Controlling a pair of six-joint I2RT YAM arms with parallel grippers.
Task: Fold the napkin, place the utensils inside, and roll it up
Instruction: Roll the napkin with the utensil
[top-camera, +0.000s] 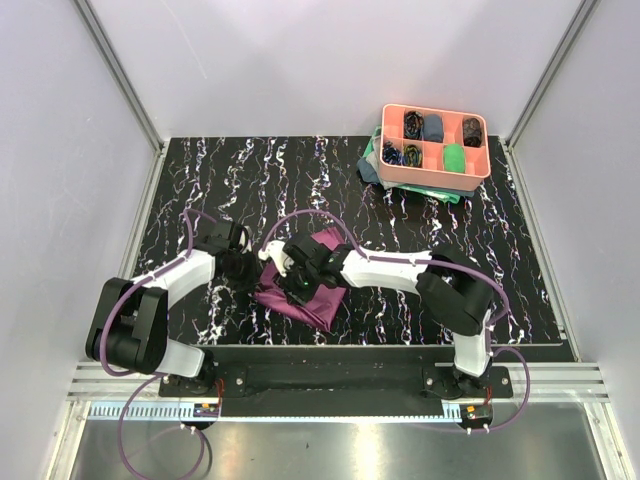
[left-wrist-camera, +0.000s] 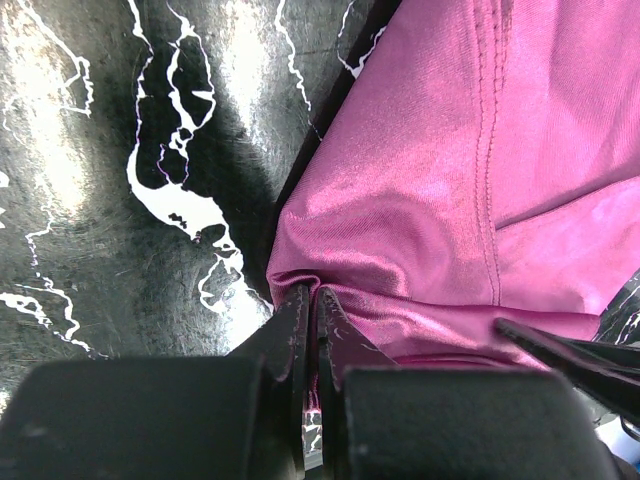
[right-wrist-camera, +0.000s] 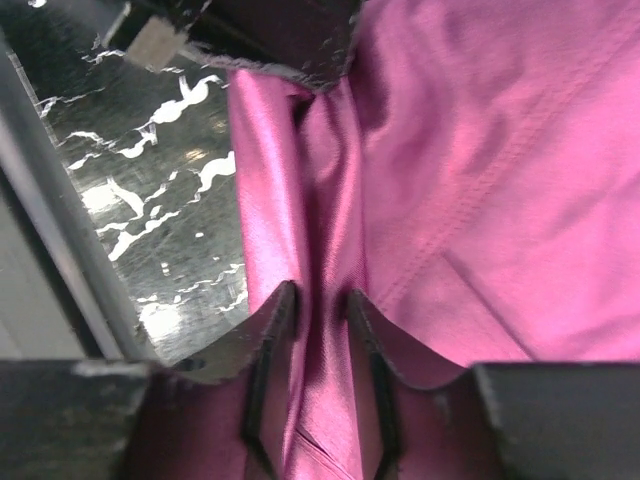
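Note:
The plum-purple napkin (top-camera: 318, 292) lies bunched on the black marbled table (top-camera: 200, 180), in front of the two arm bases. My left gripper (top-camera: 257, 271) is at its left edge. In the left wrist view this gripper (left-wrist-camera: 313, 296) is shut, with a corner of the napkin (left-wrist-camera: 450, 180) pinched between its tips. My right gripper (top-camera: 291, 283) is just beside it. In the right wrist view its jaws (right-wrist-camera: 320, 300) hold a raised ridge of the napkin (right-wrist-camera: 480, 180), with cloth filling the gap between them. The utensils are out of view.
A salmon-pink divided tray (top-camera: 434, 150) with small cloth rolls stands at the back right on a teal-green cloth (top-camera: 371, 166). Pale walls and metal rails surround the table. The two grippers nearly touch each other at the napkin's left edge.

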